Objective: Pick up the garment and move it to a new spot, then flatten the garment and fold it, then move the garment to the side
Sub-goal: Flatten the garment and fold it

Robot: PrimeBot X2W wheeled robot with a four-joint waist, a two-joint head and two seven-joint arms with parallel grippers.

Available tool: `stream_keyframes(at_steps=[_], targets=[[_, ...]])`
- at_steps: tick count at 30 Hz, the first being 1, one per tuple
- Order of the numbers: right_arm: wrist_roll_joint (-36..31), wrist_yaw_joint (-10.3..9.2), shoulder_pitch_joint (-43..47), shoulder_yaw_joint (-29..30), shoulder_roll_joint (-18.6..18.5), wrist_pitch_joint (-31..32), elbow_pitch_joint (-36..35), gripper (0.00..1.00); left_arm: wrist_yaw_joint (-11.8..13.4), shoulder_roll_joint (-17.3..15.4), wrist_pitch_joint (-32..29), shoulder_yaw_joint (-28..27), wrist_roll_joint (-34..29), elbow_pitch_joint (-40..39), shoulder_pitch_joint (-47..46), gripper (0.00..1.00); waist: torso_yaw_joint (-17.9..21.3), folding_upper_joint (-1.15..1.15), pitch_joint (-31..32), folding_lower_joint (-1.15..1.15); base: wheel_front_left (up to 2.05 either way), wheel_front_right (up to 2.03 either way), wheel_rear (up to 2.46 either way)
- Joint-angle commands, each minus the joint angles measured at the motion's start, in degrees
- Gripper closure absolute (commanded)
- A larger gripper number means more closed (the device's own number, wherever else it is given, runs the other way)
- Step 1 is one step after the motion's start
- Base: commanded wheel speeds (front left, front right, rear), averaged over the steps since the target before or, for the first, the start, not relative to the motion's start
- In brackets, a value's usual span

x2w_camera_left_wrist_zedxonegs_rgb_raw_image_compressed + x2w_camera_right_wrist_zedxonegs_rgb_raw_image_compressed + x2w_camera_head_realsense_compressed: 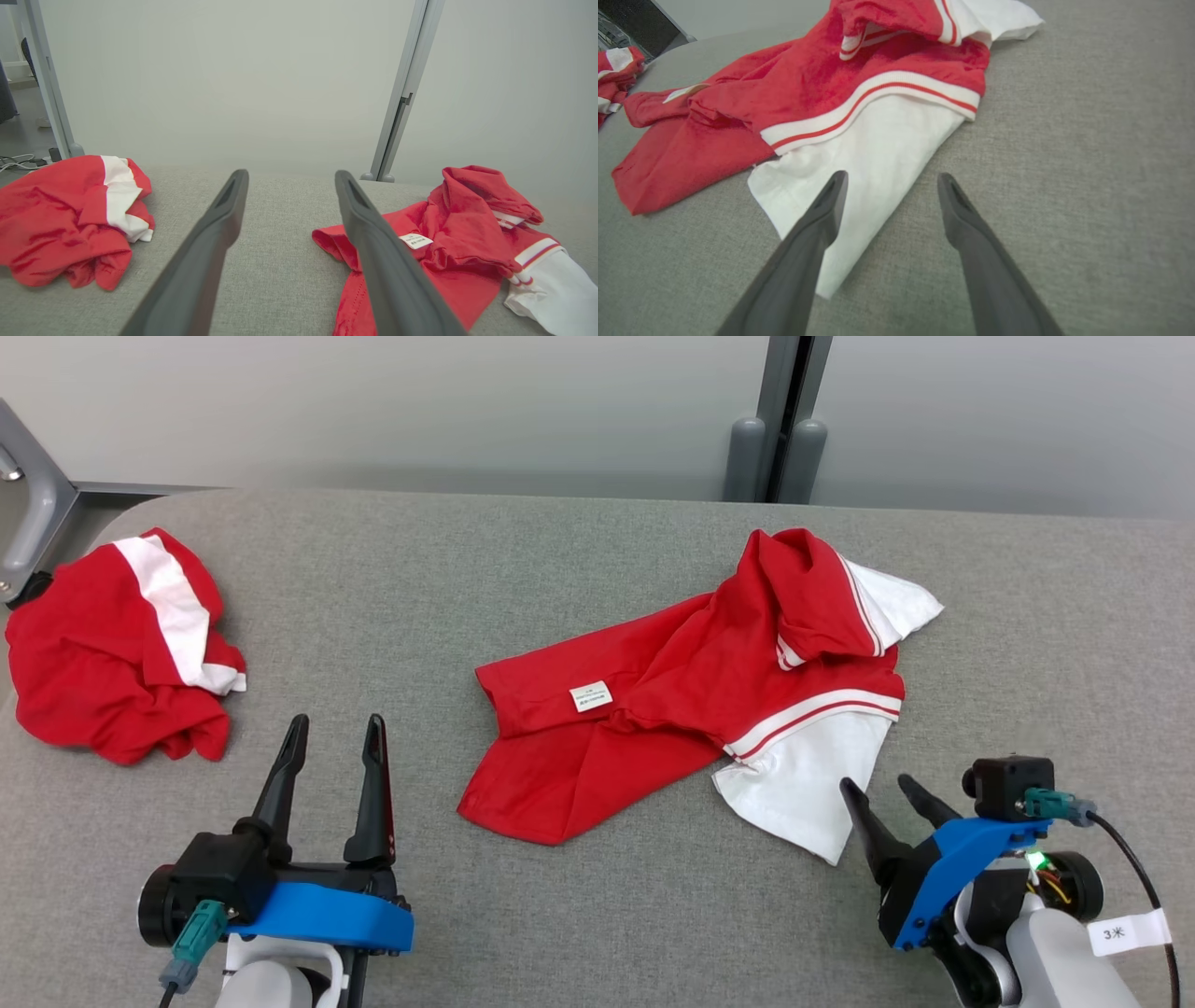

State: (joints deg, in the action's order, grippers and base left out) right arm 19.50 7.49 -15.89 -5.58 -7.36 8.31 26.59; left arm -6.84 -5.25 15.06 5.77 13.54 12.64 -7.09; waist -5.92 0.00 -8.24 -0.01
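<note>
In the head view the red-and-white garment (691, 709) lies right of centre on the desk (560, 560), with a second red heap (112, 653) at far left. The left hand (337, 723), lower left, is spread and empty. The right hand (876, 786), lower right, is spread beside the garment's white part (803, 784). The right wrist view shows one finger (817, 224) crossing that edge, contact unclear.
</note>
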Motion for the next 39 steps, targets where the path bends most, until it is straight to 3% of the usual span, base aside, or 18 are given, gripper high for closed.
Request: stream_keyframes(at_steps=[1,6,11,12,14,19,24,37,38,39], targets=[[-0.95,0.01,0.87,0.91,0.57,0.78,-0.78,0.0,0.25,-0.16,0.17,-0.16,-0.06,-0.11,-0.09,0.0,-0.07,0.0,-0.18,0.01,0.0,0.0,0.0],[-6.56,0.02,2.37,3.82,3.64,6.32,-2.99,0.0,0.08,0.09,0.17,0.49,-0.03,0.12,-1.1,0.0,-0.61,0.0,-0.92,0.01,0.0,0.0,0.0],[-10.13,0.02,0.74,5.02,4.43,9.51,-2.66,0.0,-0.09,0.0,0.17,0.71,0.09,0.23,-1.6,0.0,-0.95,0.0,-1.69,0.01,0.0,0.0,0.0],[-9.81,0.02,0.4,4.64,4.49,9.67,-2.44,0.29,-0.11,0.01,0.17,0.74,0.11,0.28,-1.64,0.0,-1.01,0.0,-1.81,0.01,0.0,0.0,0.0],[-8.57,0.02,-0.2,2.99,4.51,9.39,-2.22,1.0,-0.14,0.0,0.17,0.67,0.16,0.35,-1.55,0.0,-0.97,0.0,-2.03,0.01,0.0,0.0,0.0],[-4.4,0.02,-0.84,0.82,4.34,8.96,-2.17,1.0,-0.02,-0.34,0.17,-0.18,0.4,0.29,-1.38,0.0,0.46,0.0,-2.18,0.01,0.0,0.0,0.0],[-4.38,0.02,-0.29,2.05,4.35,8.15,-3.53,1.0,0.15,-0.35,0.17,-0.51,0.52,0.29,-1.09,0.0,2.22,0.0,-1.76,0.01,0.0,0.0,0.0],[-12.96,0.02,9.91,18.85,2.07,9.48,-16.33,1.0,0.15,-0.74,0.17,-1.29,0.41,0.3,0.28,0.0,4.44,0.0,-0.36,0.01,0.0,0.0,0.0],[-12.65,0.02,10.28,19.83,2.32,9.02,-17.29,0.95,0.13,-0.82,0.17,-1.39,0.4,0.32,0.42,0.0,4.55,0.0,-0.34,0.01,0.0,0.0,0.0],[-12.14,0.01,10.98,20.15,2.59,9.19,-17.75,0.0,0.11,-0.91,0.17,-1.52,0.38,0.35,0.63,0.0,4.7,0.0,-0.28,0.01,0.0,0.0,0.0]])
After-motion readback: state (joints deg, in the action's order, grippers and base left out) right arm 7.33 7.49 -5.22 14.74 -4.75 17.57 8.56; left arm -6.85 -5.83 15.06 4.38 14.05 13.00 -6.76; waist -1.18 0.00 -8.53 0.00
